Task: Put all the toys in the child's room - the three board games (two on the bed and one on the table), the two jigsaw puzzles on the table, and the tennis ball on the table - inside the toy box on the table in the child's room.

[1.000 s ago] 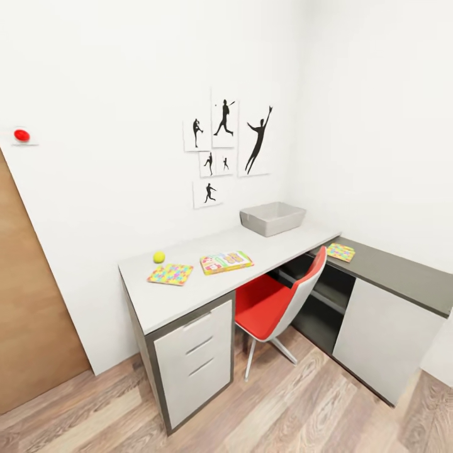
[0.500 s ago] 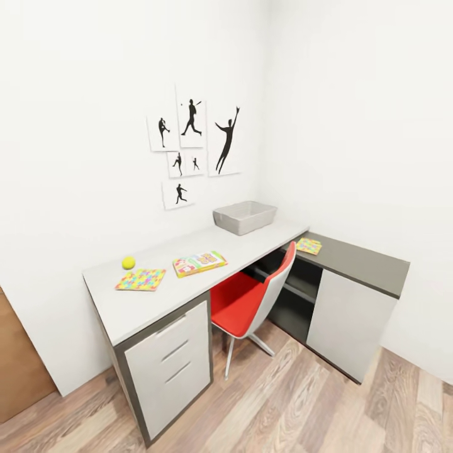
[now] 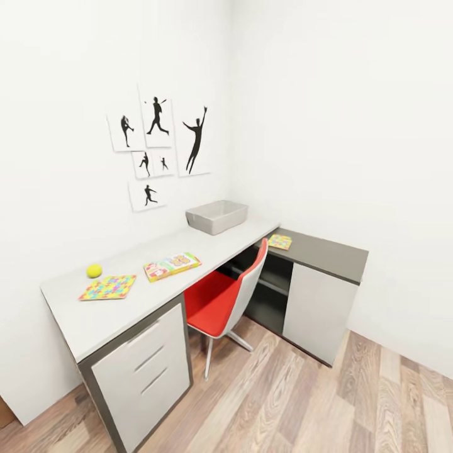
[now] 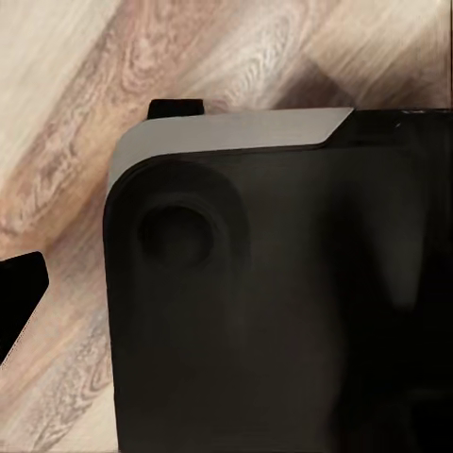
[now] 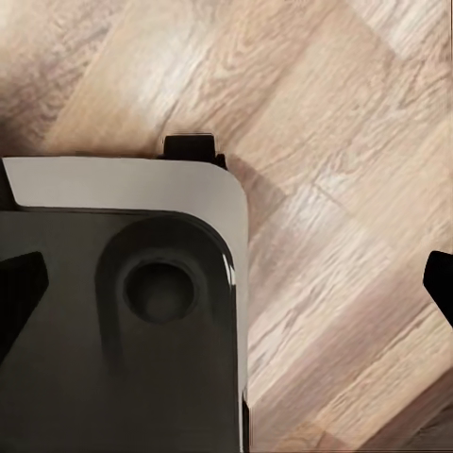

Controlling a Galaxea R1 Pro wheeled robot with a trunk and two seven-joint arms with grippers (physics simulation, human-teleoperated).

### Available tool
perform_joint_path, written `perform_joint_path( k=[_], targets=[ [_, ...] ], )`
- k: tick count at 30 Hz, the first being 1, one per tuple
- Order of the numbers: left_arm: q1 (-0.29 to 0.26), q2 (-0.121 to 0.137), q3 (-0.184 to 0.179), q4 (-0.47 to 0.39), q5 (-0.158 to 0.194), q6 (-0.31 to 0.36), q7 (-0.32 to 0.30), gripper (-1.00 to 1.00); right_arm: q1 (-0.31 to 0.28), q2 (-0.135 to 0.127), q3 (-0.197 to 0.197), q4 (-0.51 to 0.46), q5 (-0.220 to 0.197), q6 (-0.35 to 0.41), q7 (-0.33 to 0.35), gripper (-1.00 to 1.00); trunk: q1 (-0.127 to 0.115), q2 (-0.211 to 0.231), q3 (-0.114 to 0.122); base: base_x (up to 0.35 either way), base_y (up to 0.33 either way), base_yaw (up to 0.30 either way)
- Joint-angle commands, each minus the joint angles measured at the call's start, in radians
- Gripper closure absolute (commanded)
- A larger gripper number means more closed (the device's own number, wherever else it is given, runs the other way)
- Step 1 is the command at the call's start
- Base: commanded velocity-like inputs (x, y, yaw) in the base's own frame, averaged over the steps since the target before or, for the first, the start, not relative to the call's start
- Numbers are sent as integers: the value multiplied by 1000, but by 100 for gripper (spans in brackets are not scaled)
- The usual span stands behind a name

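In the head view the table (image 3: 94, 321) runs along the left wall. On it lie the tennis ball (image 3: 94, 270), a jigsaw puzzle (image 3: 108, 287) beside it, and a board game (image 3: 172, 265) near the middle. The empty toy box (image 3: 217, 216) stands at the table's far end. A second jigsaw puzzle (image 3: 280, 241) lies on the dark cabinet top in the corner. The bed is out of view. Both wrist views look down at my dark base and the plank floor. My left gripper (image 4: 226, 293) and right gripper (image 5: 226, 283) are open and hold nothing.
A red chair (image 3: 220, 302) is tucked under the table between the drawers (image 3: 145, 371) and the low dark cabinet (image 3: 321, 296). Black silhouette prints (image 3: 157, 148) hang on the wall. Wood-plank floor (image 3: 302, 402) spreads in front of the furniture.
The head camera has swung right, so the whole scene has shifted left and the wooden door has almost left the picture. The toys themselves have not moved.
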Motion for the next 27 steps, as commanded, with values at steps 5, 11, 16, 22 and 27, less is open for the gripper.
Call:
perform_joint_path(
  k=[5, 11, 16, 22, 27],
  targets=[
    [-13, -8, 0, -1, 0, 1, 4, -100, -21, 0, 0, -2, -1, 24, 0, -100, 0, -1, -3, 0, 0, -278],
    [-43, -13, 0, -1, 1, 3, 5, -100, -63, 1, 0, -2, -1, 59, 0, -100, 0, -1, -6, 0, 0, -277],
    [-82, -17, 1, -1, 3, 19, 4, -100, -111, 1, 0, -2, -2, 109, -1, -100, 0, -1, -9, 0, 0, -277],
    [-153, -34, 1, -1, 6, 88, 3, -100, -188, 0, 0, -2, -1, 208, -1, -100, 0, -1, -13, 0, 0, -277],
    [-209, -52, 0, -2, 7, 137, 3, -100, -251, -1, 0, -2, -1, 275, -2, -100, 0, -1, -16, 0, 0, -277]
  ],
)
